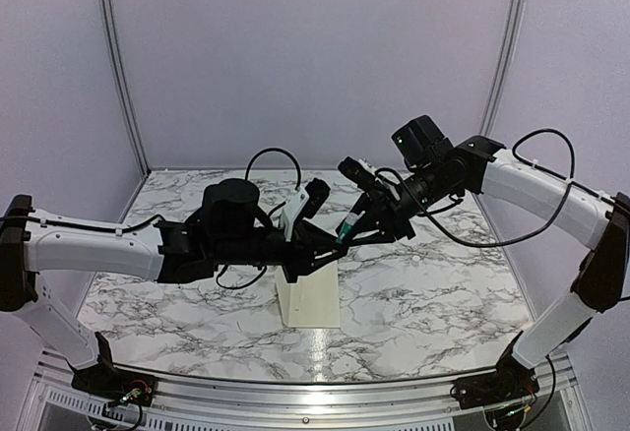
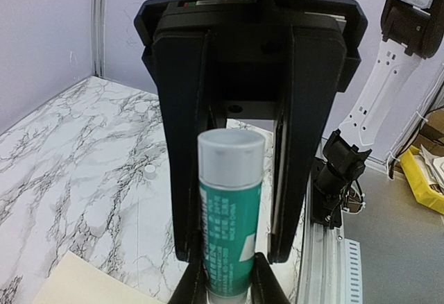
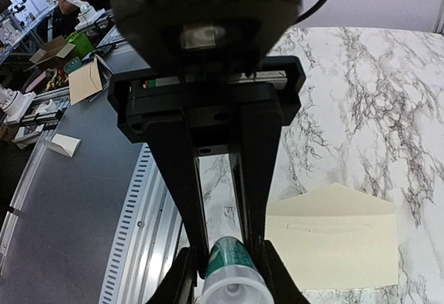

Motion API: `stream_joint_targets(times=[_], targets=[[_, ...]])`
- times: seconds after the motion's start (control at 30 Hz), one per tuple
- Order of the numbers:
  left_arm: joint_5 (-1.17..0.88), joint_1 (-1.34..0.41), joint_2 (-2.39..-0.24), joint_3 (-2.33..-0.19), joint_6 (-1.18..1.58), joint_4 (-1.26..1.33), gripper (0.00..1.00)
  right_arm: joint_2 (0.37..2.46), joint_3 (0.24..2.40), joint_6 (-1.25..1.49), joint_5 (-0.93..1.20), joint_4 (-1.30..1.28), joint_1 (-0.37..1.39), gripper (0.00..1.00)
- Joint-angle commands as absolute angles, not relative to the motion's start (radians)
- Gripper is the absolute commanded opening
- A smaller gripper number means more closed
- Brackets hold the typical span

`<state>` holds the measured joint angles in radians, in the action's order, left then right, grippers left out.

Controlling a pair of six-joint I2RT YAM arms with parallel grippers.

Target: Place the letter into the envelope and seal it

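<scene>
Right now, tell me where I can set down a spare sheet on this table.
Free: bare marble tabletop left of the cream paper envelope, and the stretch right of it. Crowded: over the envelope, where the left hand and right hand meet on the white-and-green glue tube.

Bright, even light from overhead, no hard shadows; only faint grey smudges on table [image 1: 413, 293]. Glare patch on rail [image 1: 315, 399] at 6 in top cam. Top cam bows at edges: posts [image 1: 118, 67] lean in at 10 and 2. L wrist cam: tube [image 2: 229, 214] fairly sharp, bg soft. R wrist cam: tube cap at 6 blurred, envelope [image 3: 333, 238] crisp, black parts lose detail.
</scene>
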<state>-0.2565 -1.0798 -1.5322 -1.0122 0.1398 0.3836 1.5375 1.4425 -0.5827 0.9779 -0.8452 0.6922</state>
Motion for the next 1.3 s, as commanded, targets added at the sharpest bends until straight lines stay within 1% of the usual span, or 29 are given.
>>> stream_joint_targets(times=[0.0,0.1,0.27,0.37,0.4,0.43,0.47,0.6,0.73,0.8,0.83,0.87,0.93,1.03,1.1,1.17,1.23,1.27], targets=[[-0.268,-1.073,-1.523,-1.0,0.145,0.427,0.13,1.536,1.447,-0.564,1.019,-0.822,0.701,0.24],[-0.269,-1.074,-1.524,-0.999,0.144,0.428,0.13,1.537,1.447,-0.558,1.022,-0.819,0.702,0.24],[-0.269,-1.072,-1.525,-0.996,0.141,0.428,0.13,1.541,1.447,-0.548,1.039,-0.811,0.701,0.18],[-0.266,-1.071,-1.525,-0.995,0.14,0.428,0.14,1.543,1.449,-0.542,1.052,-0.808,0.702,0.08],[-0.263,-1.071,-1.525,-0.993,0.14,0.428,0.15,1.545,1.45,-0.542,1.052,-0.808,0.701,0.05],[-0.258,-1.07,-1.525,-0.99,0.14,0.428,0.18,1.546,1.452,-0.541,1.049,-0.807,0.702,0.01],[-0.239,-1.069,-1.523,-0.985,0.14,0.428,0.23,1.546,1.451,-0.541,1.044,-0.807,0.701,0.0],[-0.152,-1.052,-1.459,-0.935,0.148,0.416,0.42,1.544,1.463,-0.55,0.987,-0.809,0.692,0.0],[-0.082,-0.975,-1.362,-0.876,0.153,0.357,0.59,1.537,1.482,-0.544,0.873,-0.777,0.656,0.0],[-0.061,-0.919,-1.334,-0.873,0.166,0.308,0.66,1.537,1.474,-0.528,0.852,-0.732,0.627,0.0],[-0.059,-0.886,-1.331,-0.875,0.174,0.29,0.67,1.538,1.467,-0.515,0.842,-0.709,0.613,0.0],[-0.065,-0.853,-1.332,-0.881,0.183,0.275,0.67,1.542,1.462,-0.506,0.831,-0.687,0.602,0.0],[-0.105,-0.794,-1.358,-0.904,0.201,0.249,0.63,1.549,1.448,-0.496,0.775,-0.641,0.595,0.0],[-0.155,-0.729,-1.442,-0.987,0.259,0.2,0.48,1.552,1.399,-0.492,0.696,-0.553,0.595,0.0],[-0.183,-0.705,-1.531,-1.069,0.282,0.135,0.39,1.557,1.367,-0.492,0.662,-0.492,0.597,0.0],[-0.252,-0.685,-1.63,-1.145,0.305,0.091,0.29,1.573,1.344,-0.5,0.639,-0.449,0.598,0.0],[-0.321,-0.669,-1.722,-1.208,0.338,0.076,0.22,1.599,1.331,-0.508,0.63,-0.424,0.602,0.0],[-0.358,-0.666,-1.767,-1.233,0.348,0.075,0.2,1.614,1.326,-0.517,0.623,-0.419,0.606,0.0]])
